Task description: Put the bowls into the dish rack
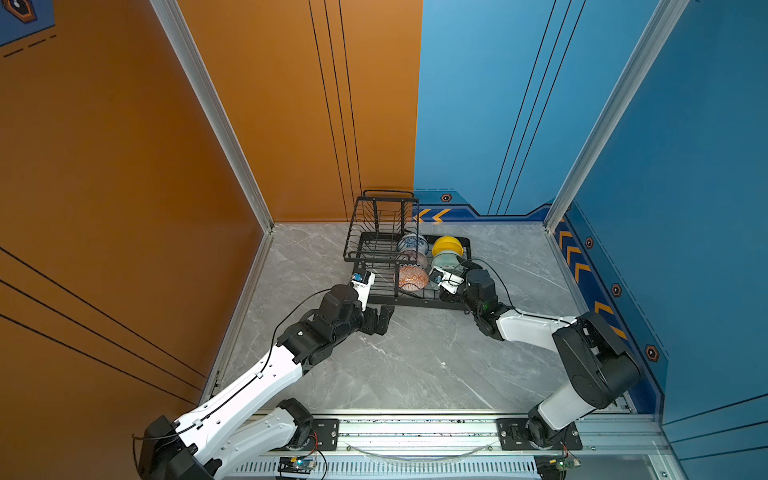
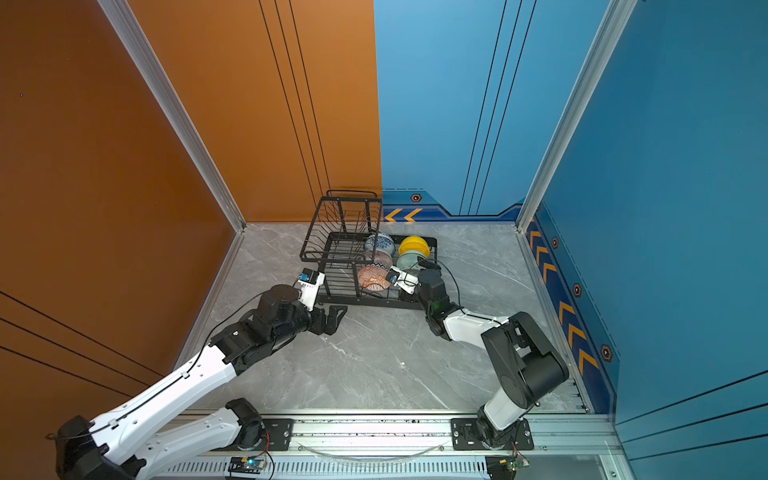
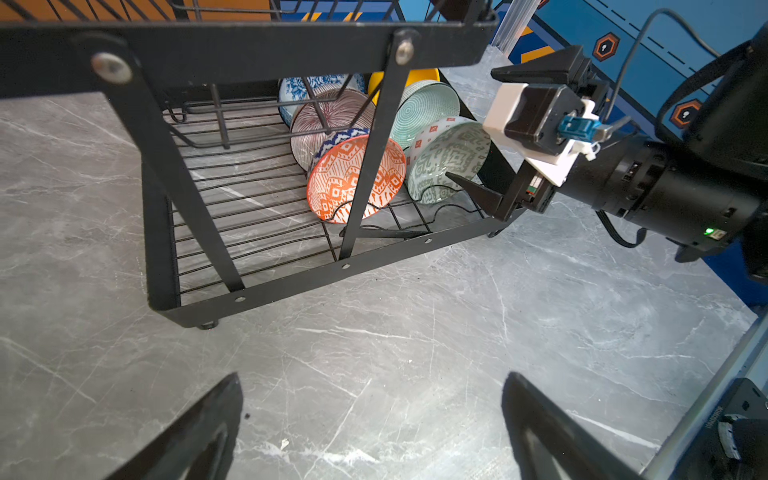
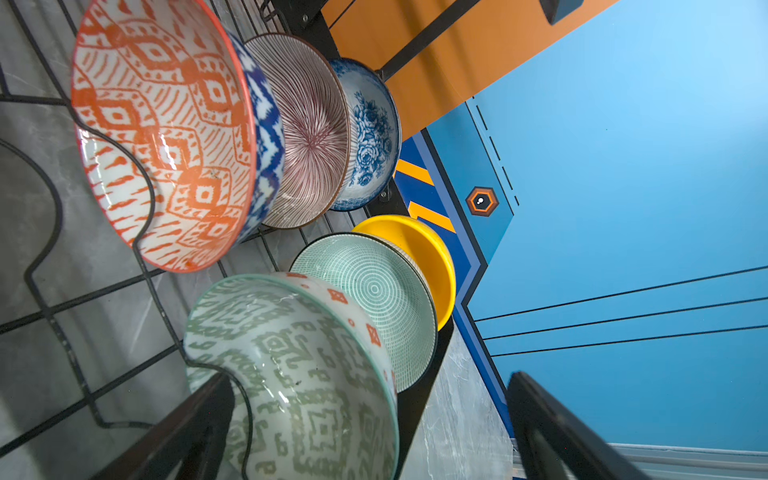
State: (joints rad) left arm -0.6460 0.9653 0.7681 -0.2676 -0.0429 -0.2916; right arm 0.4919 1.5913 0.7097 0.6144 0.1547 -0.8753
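Nearest, on the grey marbled counter (image 1: 415, 365), the left gripper (image 1: 384, 318) hovered just in front of the dish rack (image 3: 291, 283). Its fingers (image 3: 208, 428) were spread wide and held nothing.

Further in, all six bowls stood on edge in the lower tier of the rack, in two rows, and none lay on the counter. At the front of the rows were the orange-white bowl (image 1: 411, 277) and, beside it, the green-white bowl (image 3: 449, 162).

The right gripper (image 3: 469, 124) was at this green-white bowl. Its fingers were open: one finger (image 4: 195, 415) was in front of the bowl's mouth and the other (image 4: 552, 424) stood well apart from its outer side, so the bowl was not gripped.

Behind the orange-white bowl leaned the pinkish striped bowl (image 4: 311, 137), and behind that the blue floral bowl (image 1: 411, 243). In the other row came the mint bowl (image 4: 374, 299) and then the yellow bowl (image 1: 446, 246), close to the rack's far edge.

At the far left of the rack the raised upper basket (image 1: 390, 198) carried no bowl.
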